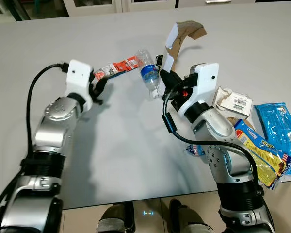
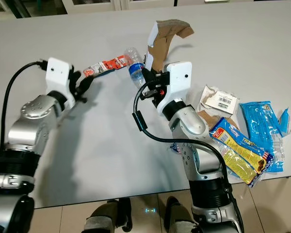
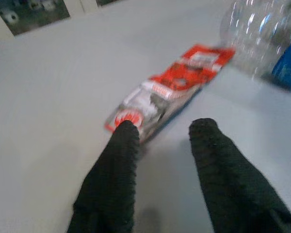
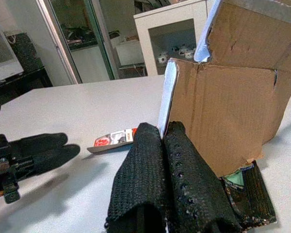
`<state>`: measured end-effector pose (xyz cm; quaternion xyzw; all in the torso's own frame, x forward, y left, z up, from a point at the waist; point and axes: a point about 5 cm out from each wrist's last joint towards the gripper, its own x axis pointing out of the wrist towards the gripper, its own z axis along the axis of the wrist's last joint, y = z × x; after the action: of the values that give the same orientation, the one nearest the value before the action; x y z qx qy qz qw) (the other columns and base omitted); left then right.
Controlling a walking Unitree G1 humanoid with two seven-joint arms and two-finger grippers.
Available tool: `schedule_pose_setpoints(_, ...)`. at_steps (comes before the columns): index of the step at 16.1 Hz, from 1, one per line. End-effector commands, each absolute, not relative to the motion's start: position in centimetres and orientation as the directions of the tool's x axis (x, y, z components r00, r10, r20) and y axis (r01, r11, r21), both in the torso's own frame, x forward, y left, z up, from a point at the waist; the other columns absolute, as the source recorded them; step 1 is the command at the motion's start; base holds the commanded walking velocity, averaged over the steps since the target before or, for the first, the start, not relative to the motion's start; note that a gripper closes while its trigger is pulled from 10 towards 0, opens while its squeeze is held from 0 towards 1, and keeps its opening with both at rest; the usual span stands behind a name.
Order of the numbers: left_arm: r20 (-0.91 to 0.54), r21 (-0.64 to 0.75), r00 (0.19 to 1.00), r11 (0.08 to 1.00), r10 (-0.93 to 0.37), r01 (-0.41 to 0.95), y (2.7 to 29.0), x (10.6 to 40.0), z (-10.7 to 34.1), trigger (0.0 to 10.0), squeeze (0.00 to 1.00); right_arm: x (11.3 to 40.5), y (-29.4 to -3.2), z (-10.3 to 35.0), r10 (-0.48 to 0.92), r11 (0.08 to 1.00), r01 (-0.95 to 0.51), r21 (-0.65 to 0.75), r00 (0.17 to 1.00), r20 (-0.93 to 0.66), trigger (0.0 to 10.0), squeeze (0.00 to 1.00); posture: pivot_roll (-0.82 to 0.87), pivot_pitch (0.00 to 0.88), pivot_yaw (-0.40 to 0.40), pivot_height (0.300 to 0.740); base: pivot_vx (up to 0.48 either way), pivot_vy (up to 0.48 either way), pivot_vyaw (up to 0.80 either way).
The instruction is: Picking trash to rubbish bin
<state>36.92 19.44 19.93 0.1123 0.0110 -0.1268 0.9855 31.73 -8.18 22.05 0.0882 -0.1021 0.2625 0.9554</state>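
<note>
Right hand (image 4: 162, 145) pinches the torn cardboard box (image 1: 182, 41); left hand (image 3: 162, 141), fingers spread, hovers over the red wrapper (image 3: 169, 92) beside the plastic bottle (image 1: 148, 73).

Left tool (image 3: 162, 141) low, fingers spread; right tool (image 4: 162, 133) raised, fingers pinched together.

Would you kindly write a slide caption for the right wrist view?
Right gripper shut on a torn cardboard piece, lifted above the table.
</note>
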Motion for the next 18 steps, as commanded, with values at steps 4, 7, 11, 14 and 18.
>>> schedule_pose_setpoints(4, -0.168, 0.263, 0.945, 0.911, -0.281, 0.318, 20.7, 37.1, 18.1, 10.0, 1.00, 31.0, -8.4, 22.1, 0.469, 0.853, -0.509, 0.121, 0.846, 0.252, 10.0, 0.00, -0.06, 0.256, 0.075, 0.740, 0.000, 0.000, 0.00)
schedule_pose_setpoints(7, -0.189, 0.301, 0.940, 0.895, -0.283, 0.330, 21.0, 37.4, 17.6, 10.0, 1.00, 30.8, -8.6, 21.8, 0.461, 0.857, -0.500, 0.126, 0.853, 0.245, 10.0, 0.00, -0.06, 0.267, 0.081, 0.740, 0.000, 0.000, 0.00)
schedule_pose_setpoints(11, -0.081, 0.382, 0.966, 0.887, -0.246, 0.258, 20.9, 38.2, 19.8, 10.0, 1.00, 30.7, -8.8, 21.8, 0.455, 0.861, -0.492, 0.125, 0.857, 0.240, 10.0, 0.00, -0.07, 0.267, 0.082, 0.740, 0.000, 0.000, 0.00)
schedule_pose_setpoints(14, -0.055, 0.364, 0.969, 0.900, -0.239, 0.242, 20.9, 38.5, 20.0, 10.0, 1.00, 30.8, -8.8, 21.9, 0.456, 0.861, -0.493, 0.123, 0.856, 0.243, 10.0, 0.00, -0.07, 0.261, 0.081, 0.740, 0.000, 0.000, 0.00)
schedule_pose_setpoints(18, -0.072, 0.364, 0.965, 0.894, -0.253, 0.262, 20.6, 38.7, 19.6, 10.0, 1.00, 30.7, -8.8, 21.9, 0.452, 0.863, -0.490, 0.122, 0.858, 0.244, 10.0, 0.00, -0.08, 0.264, 0.090, 0.740, 0.000, 0.000, 0.00)
